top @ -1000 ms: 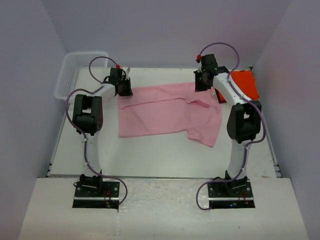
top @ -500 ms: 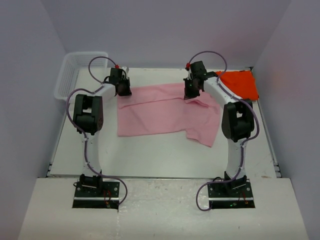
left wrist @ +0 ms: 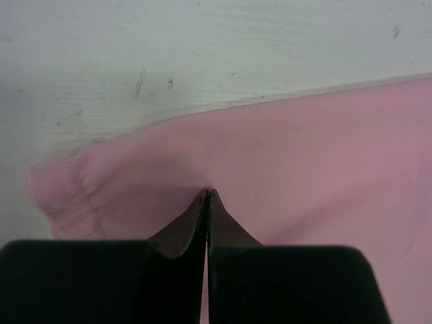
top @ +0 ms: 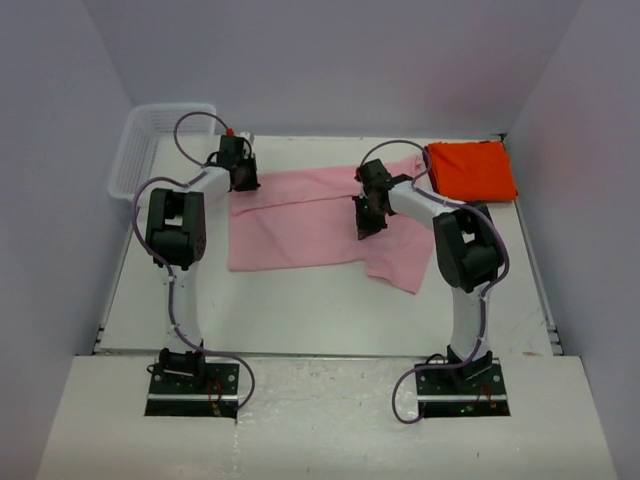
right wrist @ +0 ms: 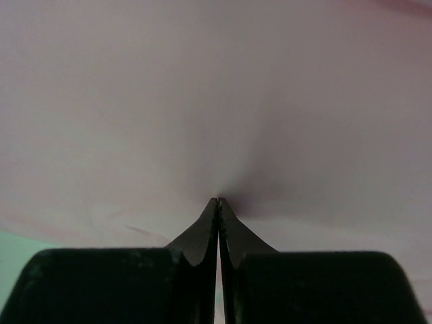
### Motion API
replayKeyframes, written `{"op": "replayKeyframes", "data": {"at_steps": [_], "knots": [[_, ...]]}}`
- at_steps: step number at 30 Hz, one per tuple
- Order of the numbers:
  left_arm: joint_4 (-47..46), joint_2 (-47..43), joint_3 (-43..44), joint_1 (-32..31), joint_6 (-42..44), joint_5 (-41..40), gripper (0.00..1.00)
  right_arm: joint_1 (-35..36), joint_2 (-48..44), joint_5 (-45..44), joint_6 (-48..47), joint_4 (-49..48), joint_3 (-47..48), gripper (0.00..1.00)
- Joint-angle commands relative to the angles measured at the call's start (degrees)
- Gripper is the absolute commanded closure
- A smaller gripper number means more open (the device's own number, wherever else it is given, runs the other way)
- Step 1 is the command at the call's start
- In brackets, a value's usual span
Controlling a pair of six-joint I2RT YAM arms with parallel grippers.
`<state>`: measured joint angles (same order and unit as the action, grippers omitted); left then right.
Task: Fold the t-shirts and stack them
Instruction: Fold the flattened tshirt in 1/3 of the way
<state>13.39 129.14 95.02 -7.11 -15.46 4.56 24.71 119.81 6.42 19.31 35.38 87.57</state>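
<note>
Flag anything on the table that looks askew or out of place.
Only the pink t-shirt: it lies partly folded and skewed, one sleeve jutting toward the near right. The orange t-shirt sits neatly folded at the far right corner.

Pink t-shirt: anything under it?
Only bare table shows around the pink t-shirt, which lies mostly flat. Whatever is directly beneath is covered. The orange t-shirt sits beside its far right corner, not visibly under it.

basket [top: 135, 150]: white plastic mesh, left of left pincer [top: 243, 185], well apart | table [top: 300, 310]: white, lightly scuffed, beneath that pincer
</note>
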Motion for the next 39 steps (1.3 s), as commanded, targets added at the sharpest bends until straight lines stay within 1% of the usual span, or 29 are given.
{"op": "replayKeyframes", "data": {"at_steps": [1,4,8,11,16,19,26,29,30,33,35,36,37,38,39], "knots": [[5.86,0.67,-1.51,1.58,0.7,-6.05,1.0,0.6,-5.89,-1.76,1.26,-2.5,-4.15,1.0],[6.74,1.11,-0.63,1.93,-0.18,-6.31,1.0,1.13,-6.78,-2.37,1.61,-2.68,-6.52,1.0],[7.79,1.73,-0.19,2.1,-0.71,-6.66,1.0,3.41,-7.75,-0.53,3.19,-4.25,-10.22,1.0],[8.23,1.73,-1.24,2.1,-1.67,-7.19,1.0,5.25,-8.01,-0.96,4.59,-5.14,-12.59,1.0],[7.27,-0.2,-6.16,2.1,-3.08,-7.9,1.0,6.84,-8.18,-1.49,6.61,-5.67,-15.84,1.0],[6.22,-2.31,-10.02,2.1,-4.13,-8.25,1.0,7.46,-10.29,-1.23,7.84,-7.51,-19.18,1.0],[3.75,-9.6,-19.33,2.02,-5.8,-7.9,1.0,7.64,-15.04,-4.04,9.17,-8.65,-24.55,1.0],[2.7,-13.47,-21.8,1.84,-5.89,-7.2,1.0,8.16,-18.9,-4.13,7.85,-9.88,-26.74,1.0],[2.26,-14.61,-22.33,1.58,-5.81,-6.85,1.0,8.68,-21.69,-4.56,7.06,-10.32,-27.71,1.0],[1.56,-19.35,-24.09,0.97,-5.89,-6.41,1.0,9.57,-27.23,-6.15,5.74,-9.19,-27.19,1.0],[1.64,-23.03,-24.88,0.52,-6.16,-6.58,0.99,10.01,-29.53,-6.85,5.74,-6.03,-24.48,0.94],[1.47,-24.19,-25.06,-0.09,-6.24,-6.49,0.93,10.09,-30.59,-8.16,5.74,-4.89,-23.42,0.91],[1.55,-26.11,-25.15,-0.53,-6.16,-6.49,0.86,10.1,-32.17,-8.87,5.74,-2.44,-22.1,0.79],[1.47,-26.92,-25.32,-0.97,-6.16,-6.75,0.8,10.1,-32.62,-9.66,5.74,-1.37,-19.66,0.69],[1.64,-27.71,-25.41,-1.84,-6.16,-7.8,0.74,10.1,-32.8,-10.97,5.13,-0.4,-18.5,0.54]]}}
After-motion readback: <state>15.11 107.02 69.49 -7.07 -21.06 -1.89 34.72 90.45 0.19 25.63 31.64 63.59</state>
